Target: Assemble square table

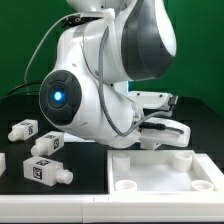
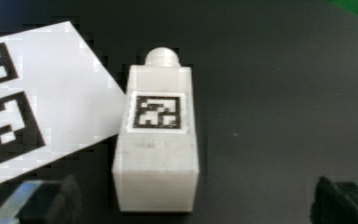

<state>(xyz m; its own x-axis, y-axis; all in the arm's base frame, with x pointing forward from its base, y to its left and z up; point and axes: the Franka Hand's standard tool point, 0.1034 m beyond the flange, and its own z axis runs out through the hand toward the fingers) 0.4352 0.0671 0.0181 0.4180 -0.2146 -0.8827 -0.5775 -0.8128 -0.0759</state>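
the 2-finger gripper point(image 2: 190, 200) stands wide and holds nothing. its 2 dark fingertips point(image 2: 30, 200) show at either side of the wrist view, each clear of the part between them. that part is a short chunky white plastic leg point(image 2: 158, 130), lying flat on the black table top point(image 2: 282, 80). 1 black-and-white square tag point(image 2: 158, 112) faces up on it. its blocky end lies between the fingertips and its rounded peg end points away from them. just beside the leg, with a corner hidden by it, lies the thin flat white marker board point(image 2: 25, 100), with 2 of its printed tags partly in view.

in the exterior view the white robot arm point(image 1: 110, 70) fills the middle and hides whatever lies under the gripper. on the near side, toward the exterior view's right, lies the large white plastic square slab point(image 1: 150, 160). it has a raised rim, 2 round sockets show in its near corners, and the frame cuts part of it off.

toward the exterior view's left, 3 more chunky white legs lie on the black table top, apart from one another: the far leg point(image 1: 22, 128), the middle leg point(image 1: 48, 145) and the near leg point(image 1: 45, 170). each of the 3 shows a square tag. 1 further white piece is cut off by the left edge, and what it is cannot be told.
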